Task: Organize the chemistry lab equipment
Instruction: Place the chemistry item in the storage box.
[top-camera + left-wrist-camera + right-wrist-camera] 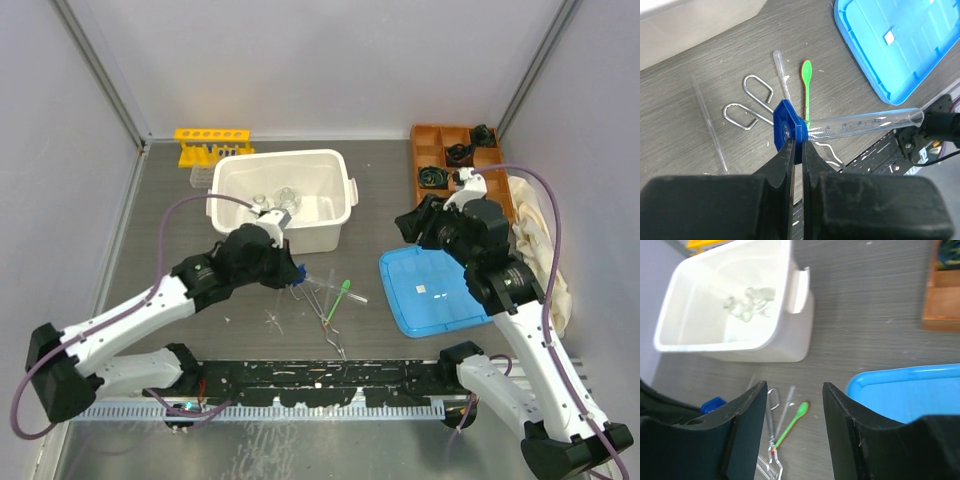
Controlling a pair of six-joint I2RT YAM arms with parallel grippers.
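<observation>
Left gripper (796, 145) is clamped tight, 2 fingers pinching the blue base of the cylinder (840, 129), which is held on its side with the clear tube pointing toward the blue lid (900, 40). It is off the table. Just past the base sit the tongs (750, 102), a clear pipette (781, 75) and the green spatula (806, 85), all flat on the table in a loose cluster, the tube crossing the spatula handle in the wrist view. Over to the right gripper (794, 390): fingers part open, nothing between them, up above the table between the bin (790, 347) and the lid. Inside the bin, a little heap of glass flasks (747, 302). At the back left, the yellow rack (212, 140) with the clear rack (202, 178) just in front. Back right, the orange tray (432, 140), and the cloth (535, 230) bunched beside it.
</observation>
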